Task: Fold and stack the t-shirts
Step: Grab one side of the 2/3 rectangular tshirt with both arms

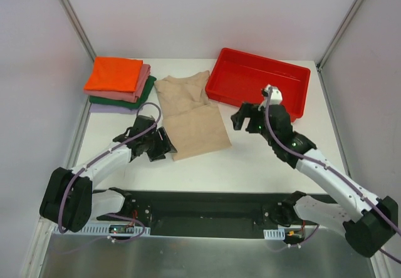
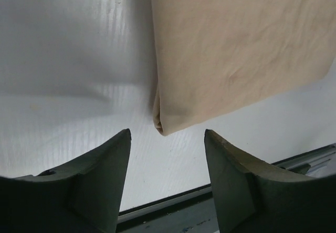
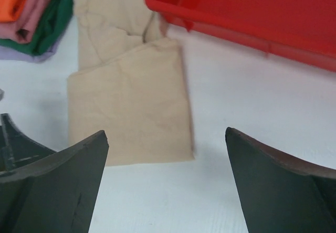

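Seen from the top external camera, the beige t-shirt (image 1: 191,118) lies partly folded in the middle of the white table (image 1: 250,165), with its narrower part toward the back and its wider part toward the arms. The left gripper (image 1: 164,143) sits low at the shirt's near left corner with its fingers spread; I cannot tell from here whether it touches the cloth. The right gripper (image 1: 241,116) hangs just off the shirt's right edge, fingers wide apart and empty.

At back left is a stack: the orange t-shirt (image 1: 114,73) on top, then the pink t-shirt (image 1: 141,87), the dark green t-shirt (image 1: 145,93) and the lavender t-shirt (image 1: 103,108) at the bottom. The red tray (image 1: 260,62) stands at back right, near the beige shirt's upper edge. Bare table runs in front of the shirt and along its right side. Pale walls (image 1: 188,9) close in the back and both sides.

In the left wrist view the fingers (image 2: 105,175) stand apart with nothing pinched. The shirt's folded corner lies flat just beyond the tips, in line with the gap. The cloth spreads away to the right, and bare table lies to the left of its folded edge.

In the right wrist view the fingers (image 3: 68,180) are spread wide and hold nothing. The beige shirt lies ahead, left of centre, with open table to its right. The tray's corner is just beside the shirt's far part.
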`<control>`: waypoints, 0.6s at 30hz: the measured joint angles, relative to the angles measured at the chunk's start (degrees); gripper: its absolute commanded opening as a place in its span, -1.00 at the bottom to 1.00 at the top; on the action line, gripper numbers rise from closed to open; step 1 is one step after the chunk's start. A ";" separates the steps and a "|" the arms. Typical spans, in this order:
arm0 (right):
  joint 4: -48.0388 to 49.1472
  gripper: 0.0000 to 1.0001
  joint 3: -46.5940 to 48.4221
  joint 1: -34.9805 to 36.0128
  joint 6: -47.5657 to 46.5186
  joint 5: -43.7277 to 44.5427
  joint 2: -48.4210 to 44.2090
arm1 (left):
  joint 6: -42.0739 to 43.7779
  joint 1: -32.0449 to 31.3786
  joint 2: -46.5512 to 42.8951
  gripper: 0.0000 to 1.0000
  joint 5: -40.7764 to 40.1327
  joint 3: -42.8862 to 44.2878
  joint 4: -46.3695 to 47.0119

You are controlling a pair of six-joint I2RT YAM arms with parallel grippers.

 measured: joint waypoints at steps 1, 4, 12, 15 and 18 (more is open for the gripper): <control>0.98 0.92 -3.39 -0.63 0.96 0.92 -2.64 | -0.09 0.00 1.05 0.06 0.76 -0.02 0.94; 1.84 0.92 -11.85 -1.60 3.96 3.10 -6.23 | -0.15 -0.04 3.58 -0.10 2.43 -0.44 3.43; 2.75 0.92 -18.12 -1.84 8.24 4.85 -7.02 | -0.33 -0.50 8.81 -0.39 4.20 -1.29 6.40; 3.72 0.92 -18.12 -1.95 9.03 4.85 -6.34 | -0.63 -0.50 10.08 -0.78 4.22 -1.29 6.93; 4.33 0.92 -18.10 -1.99 9.60 4.61 -4.37 | -1.01 -0.52 11.23 -1.00 4.44 -1.27 7.76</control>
